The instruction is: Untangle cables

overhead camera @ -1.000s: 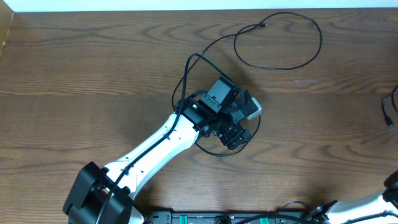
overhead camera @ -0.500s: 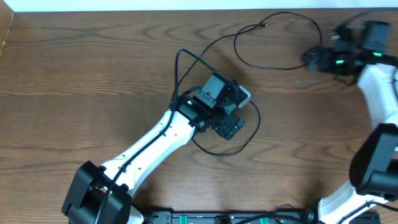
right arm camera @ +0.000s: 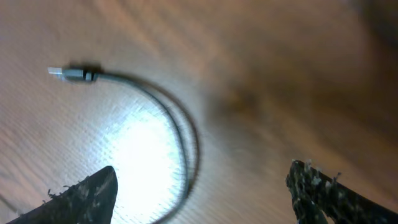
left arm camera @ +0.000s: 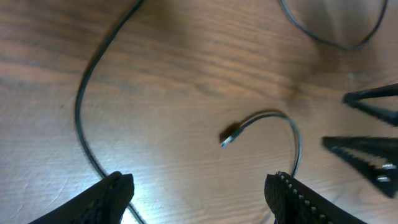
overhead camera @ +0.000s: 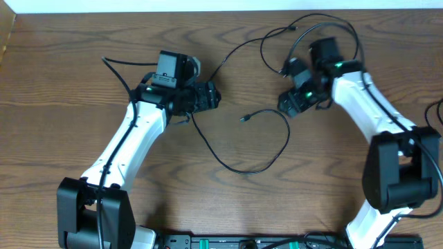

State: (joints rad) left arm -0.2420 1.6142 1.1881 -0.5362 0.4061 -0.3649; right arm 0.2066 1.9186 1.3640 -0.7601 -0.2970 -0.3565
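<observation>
A thin black cable lies in a wide curve on the wooden table, its small plug end free between my two grippers. Its far part forms a big loop at the back right. My left gripper is open and empty, left of the plug. The left wrist view shows its jaws wide apart above the plug. My right gripper is open and empty, right of the plug; its jaws hover over the cable. No white cable shows.
Another black cord pokes in at the right table edge. The table's back edge meets a white wall. The right gripper's fingers show at the right of the left wrist view.
My left gripper has moved toward the back left, away from the cable's middle. The right arm has swung in from the far right to the plug end. The cable lies as before.
</observation>
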